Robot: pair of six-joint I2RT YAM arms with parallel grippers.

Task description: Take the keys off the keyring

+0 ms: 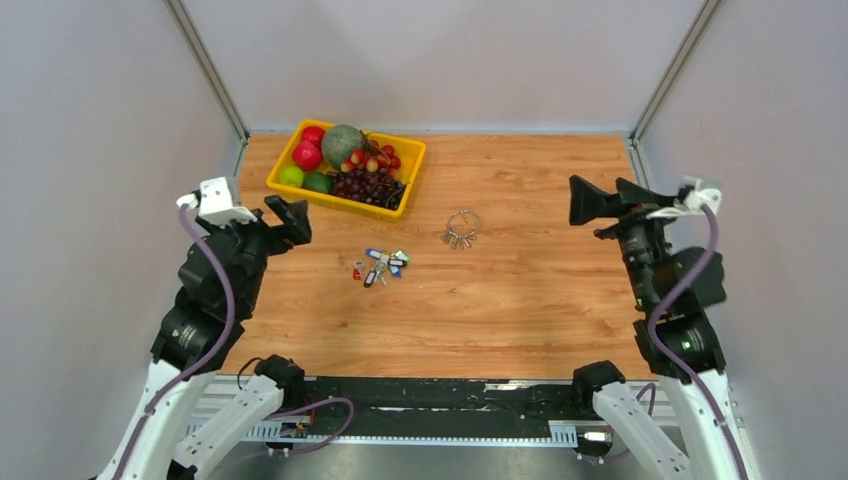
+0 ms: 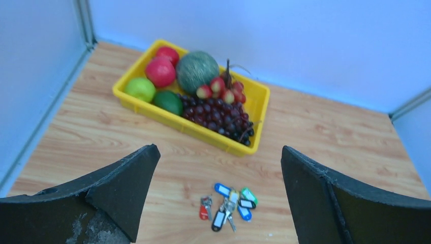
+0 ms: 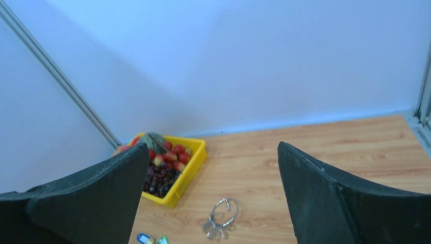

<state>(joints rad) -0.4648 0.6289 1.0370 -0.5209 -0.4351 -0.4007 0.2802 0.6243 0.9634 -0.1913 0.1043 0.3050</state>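
Keyring (image 1: pixel 463 223), a thin silver loop, lies flat on the bench (image 1: pixel 560 300) just right of centre, with plain silver keys (image 1: pixel 458 239) bunched against its near side. The tagged keys (image 1: pixel 383 265) (blue, red, green, black) lie in a loose heap apart from it, left of centre and toward the front edge. Yellow tray (image 1: pixel 345 204) of fruit (image 1: pixel 342 144) sits in the far-left corner, well apart from the ring; left pincer (image 2: pixel 218 152) and right pincer (image 3: pixel 212 147) both spread wide, gripping nothing, raised at the left and right edges.

Bright, even, soft-shadowed light; wrist views slightly blurred and bluish, overhead view sharp.
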